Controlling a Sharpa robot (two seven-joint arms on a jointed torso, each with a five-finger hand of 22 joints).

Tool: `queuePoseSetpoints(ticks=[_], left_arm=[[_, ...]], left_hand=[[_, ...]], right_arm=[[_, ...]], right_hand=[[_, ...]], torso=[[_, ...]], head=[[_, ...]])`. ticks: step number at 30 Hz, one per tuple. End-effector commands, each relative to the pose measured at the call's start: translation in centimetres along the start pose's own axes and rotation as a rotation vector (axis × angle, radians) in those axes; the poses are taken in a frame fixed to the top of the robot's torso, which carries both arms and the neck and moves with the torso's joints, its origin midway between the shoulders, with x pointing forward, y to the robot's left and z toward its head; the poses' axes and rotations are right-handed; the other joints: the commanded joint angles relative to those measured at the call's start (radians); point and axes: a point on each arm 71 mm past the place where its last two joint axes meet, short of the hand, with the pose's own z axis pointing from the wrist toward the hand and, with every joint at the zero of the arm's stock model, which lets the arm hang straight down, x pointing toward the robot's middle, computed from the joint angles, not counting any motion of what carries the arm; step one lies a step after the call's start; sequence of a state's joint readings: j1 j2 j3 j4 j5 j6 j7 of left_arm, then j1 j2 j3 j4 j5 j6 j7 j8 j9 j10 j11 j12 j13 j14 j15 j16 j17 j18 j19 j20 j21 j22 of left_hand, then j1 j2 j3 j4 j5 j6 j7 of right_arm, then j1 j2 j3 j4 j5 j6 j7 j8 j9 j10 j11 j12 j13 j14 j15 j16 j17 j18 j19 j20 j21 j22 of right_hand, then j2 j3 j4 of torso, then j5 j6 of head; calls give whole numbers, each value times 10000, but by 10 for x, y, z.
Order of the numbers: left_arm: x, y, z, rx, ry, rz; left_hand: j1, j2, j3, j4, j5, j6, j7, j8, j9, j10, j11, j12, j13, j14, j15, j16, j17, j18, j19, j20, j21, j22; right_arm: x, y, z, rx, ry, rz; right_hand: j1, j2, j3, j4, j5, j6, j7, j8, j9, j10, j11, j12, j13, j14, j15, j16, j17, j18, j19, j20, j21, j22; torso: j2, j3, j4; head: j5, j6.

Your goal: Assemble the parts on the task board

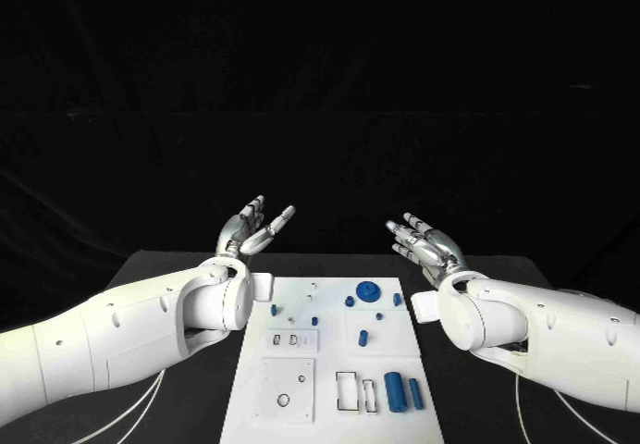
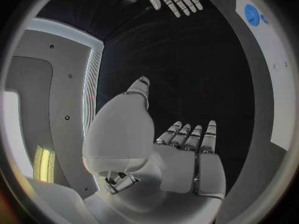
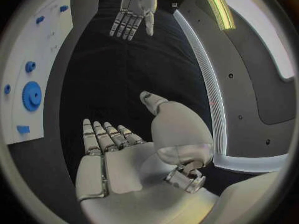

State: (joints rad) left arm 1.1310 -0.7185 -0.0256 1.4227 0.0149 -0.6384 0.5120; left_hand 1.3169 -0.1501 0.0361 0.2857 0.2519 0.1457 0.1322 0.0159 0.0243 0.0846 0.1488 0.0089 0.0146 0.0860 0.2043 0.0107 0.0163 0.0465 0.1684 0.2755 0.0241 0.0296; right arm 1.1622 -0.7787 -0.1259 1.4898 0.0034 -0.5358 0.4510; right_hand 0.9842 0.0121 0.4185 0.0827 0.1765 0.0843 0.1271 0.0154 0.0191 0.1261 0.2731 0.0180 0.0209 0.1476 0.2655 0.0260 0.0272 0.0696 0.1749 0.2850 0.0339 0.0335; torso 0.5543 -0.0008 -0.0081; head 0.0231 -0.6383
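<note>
Both robot hands, left (image 1: 253, 228) and right (image 1: 424, 242), hover spread wide and empty beyond the task board (image 1: 296, 407). The parts (image 1: 395, 389) lie untouched on it. Lower one hand squarely over a single part before closing.

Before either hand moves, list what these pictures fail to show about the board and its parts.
- Task board, head view: near edge cut off by the picture's bottom; its left side partly behind the left arm.
- Small blue parts, head view: too small to tell shapes.
- Blue gear, right wrist view: at the circle's rim, bent by the fisheye.
</note>
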Motion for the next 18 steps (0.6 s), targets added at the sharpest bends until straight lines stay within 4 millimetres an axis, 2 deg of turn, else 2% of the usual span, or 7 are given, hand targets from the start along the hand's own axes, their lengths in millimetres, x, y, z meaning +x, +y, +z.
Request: queuePoseSetpoints(ticks=[1, 6, 8, 9, 11, 13, 18], left_arm=[[5, -3, 0, 225, 467, -307], [5, -3, 0, 225, 467, -307], [5, -3, 0, 225, 467, -307], [-14, -10, -4, 288, 542, -361], [-15, -10, -4, 293, 562, -369], [-16, -11, -5, 306, 654, -377], [-16, -16, -6, 397, 998, -342]], left_hand=[[576, 152, 193, 130, 97, 284, 835, 122, 52, 225, 234, 102, 44, 400, 289, 166, 107, 276, 109, 166, 134, 55], [857, 677, 584, 98, 19, 1585, 1293, 484, 296, 1716, 704, 341, 197, 2385, 735, 854, 512, 340, 1361, 193, 704, 338], [1099, 795, 750, 54, -17, 2825, 1454, 891, 542, 3351, 933, 665, 353, 4244, 377, 1533, 881, 588, 3506, 156, 1596, 770], [1212, 842, 834, 35, -26, 3690, 1518, 1198, 718, 4988, 1025, 1083, 518, 5816, 221, 2146, 1203, 791, 4406, 147, 2003, 939], [1323, 853, 910, 24, -38, 4611, 1516, 1528, 905, 6463, 956, 1437, 606, 6589, 34, 2546, 1371, 1052, 5004, 139, 2322, 1035], [1590, 808, 1085, 1, -46, 6305, 1301, 2188, 1250, 7635, 673, 1718, 601, 7432, -257, 2914, 1558, 1346, 5734, 113, 2668, 1099], [1828, 656, 1556, 42, -37, 7178, 936, 2509, 1347, 8893, 303, 1709, 505, 8505, -642, 3159, 1841, 1396, 6702, -163, 3010, 1093]], right_arm=[[10, 0, 2, 309, 1839, 446], [9, 0, 3, 429, 2287, 451], [9, 0, 3, 444, 2340, 451], [-15, 29, 17, -2085, 1970, -3248], [-17, 32, 19, -2305, 1988, -3749], [-19, 35, 20, -2499, 2051, -4290], [-21, 41, 24, -2688, 2225, -5232]], right_hand=[[1192, -22, 395, -598, 89, 989, 1754, 368, 240, 1338, 84, 280, 148, 1406, 62, 382, 259, 174, 850, 76, 399, 202], [2028, -178, 654, -1305, 66, 2920, 1735, 1068, 685, 3841, -72, 732, 336, 4035, -240, 1171, 715, 446, 2608, 59, 1170, 590], [2294, -264, 756, -1569, 16, 3912, 1708, 1417, 895, 5517, -209, 1040, 437, 5446, -400, 1594, 936, 625, 3787, 40, 1669, 824], [2423, -329, 823, -1709, -1, 4569, 1688, 1644, 1026, 6435, -274, 1188, 471, 6248, -518, 1835, 1053, 736, 4606, 32, 2019, 983], [2521, -387, 905, -1831, -29, 5065, 1663, 1790, 1114, 7009, -333, 1221, 461, 6531, -598, 1898, 1071, 826, 4865, 25, 2155, 1021], [2691, -491, 1154, -2060, -143, 6179, 1569, 2100, 1293, 7687, -479, 1180, 429, 7156, -791, 2040, 1109, 1011, 5359, 3, 2435, 1103], [2722, -645, 1350, -2208, -305, 6765, 1494, 2145, 1330, 8089, -565, 955, 422, 7509, -884, 2003, 1071, 1081, 5577, -21, 2567, 1121]], torso=[[3, -1, 0], [3, -1, 0], [3, -1, 0], [248, -16, 18], [268, -3, 20], [302, 2, 23], [417, -5, 12]], head=[[0, -1], [0, -1], [0, -1], [24, -137], [6, -139], [-12, -129], [-14, -126]])
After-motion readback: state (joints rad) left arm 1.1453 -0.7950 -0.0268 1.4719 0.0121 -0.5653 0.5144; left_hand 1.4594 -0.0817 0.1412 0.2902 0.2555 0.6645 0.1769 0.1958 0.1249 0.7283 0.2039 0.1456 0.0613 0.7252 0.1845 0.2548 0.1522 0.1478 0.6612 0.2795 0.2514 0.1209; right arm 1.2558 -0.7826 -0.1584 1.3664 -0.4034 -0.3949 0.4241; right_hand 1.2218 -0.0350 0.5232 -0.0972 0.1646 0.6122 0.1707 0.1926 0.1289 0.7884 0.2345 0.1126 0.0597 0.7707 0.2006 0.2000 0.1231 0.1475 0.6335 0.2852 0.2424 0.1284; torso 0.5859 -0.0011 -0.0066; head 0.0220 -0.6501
